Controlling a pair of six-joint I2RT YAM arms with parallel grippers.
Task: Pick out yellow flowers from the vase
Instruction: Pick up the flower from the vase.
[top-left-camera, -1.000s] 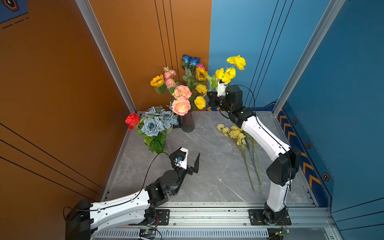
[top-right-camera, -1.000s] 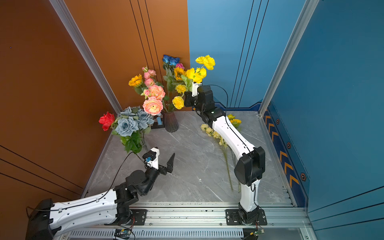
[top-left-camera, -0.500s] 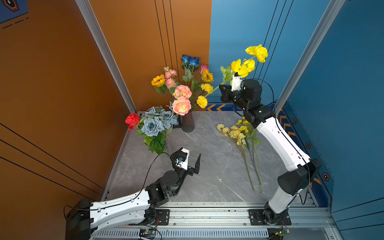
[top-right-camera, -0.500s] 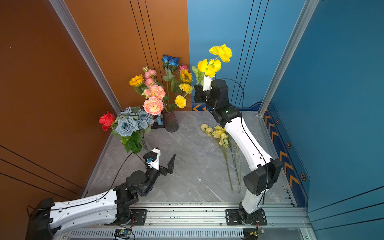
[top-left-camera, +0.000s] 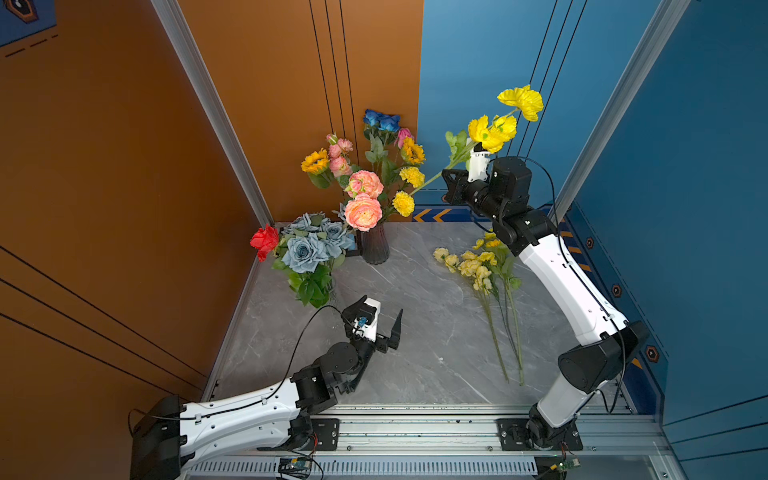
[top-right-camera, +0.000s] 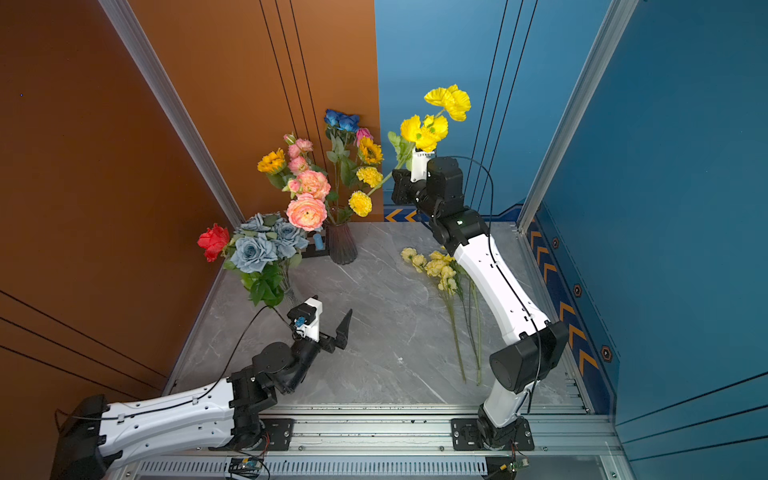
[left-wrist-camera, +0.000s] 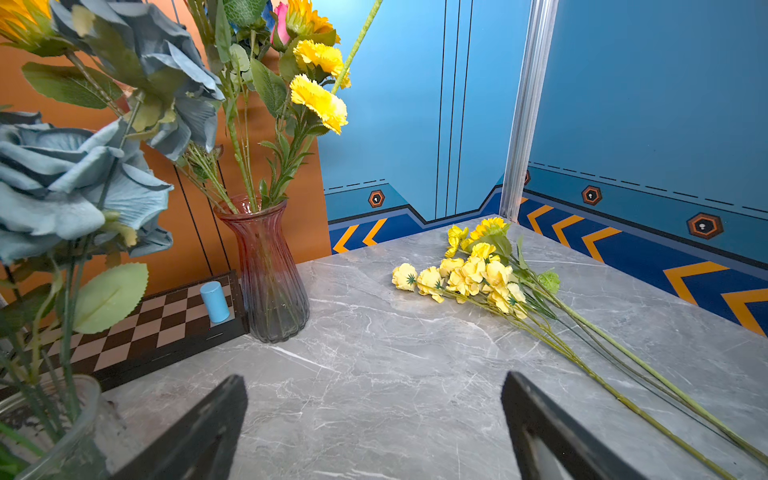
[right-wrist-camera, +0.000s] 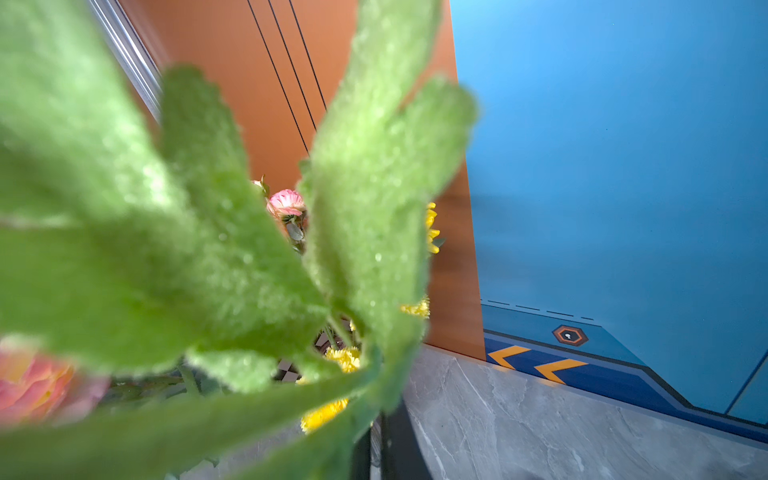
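Note:
The dark glass vase (top-left-camera: 375, 247) (top-right-camera: 340, 248) (left-wrist-camera: 266, 282) stands at the back of the table. It holds yellow sunflowers (top-left-camera: 315, 161) and yellow carnations (top-left-camera: 411, 176) (left-wrist-camera: 318, 99) among other blooms. My right gripper (top-left-camera: 448, 178) (top-right-camera: 397, 183) (right-wrist-camera: 376, 440) is raised to the right of the bouquet, shut on the green stem of yellow poppies (top-left-camera: 492, 131) (top-right-camera: 424, 131). That stem slants down-left behind the carnations, where its end is hidden. Its leaves (right-wrist-camera: 208, 249) fill the right wrist view. Pale-yellow roses (top-left-camera: 471, 264) (left-wrist-camera: 469, 276) lie on the table. My left gripper (top-left-camera: 384, 322) (top-right-camera: 330, 316) (left-wrist-camera: 374, 390) hangs open and empty over the table.
A clear vase of grey-blue roses (top-left-camera: 307, 249) with a red rose (top-left-camera: 264, 241) stands front-left of the dark vase. Peach peonies (top-left-camera: 363, 212) sit in the dark vase. A checkerboard (left-wrist-camera: 166, 316) bearing a blue cylinder (left-wrist-camera: 215, 301) lies against the orange wall.
My right arm has risen and swung right, away from the bouquet, carrying the yellow poppies up and out. The left arm has stayed still.

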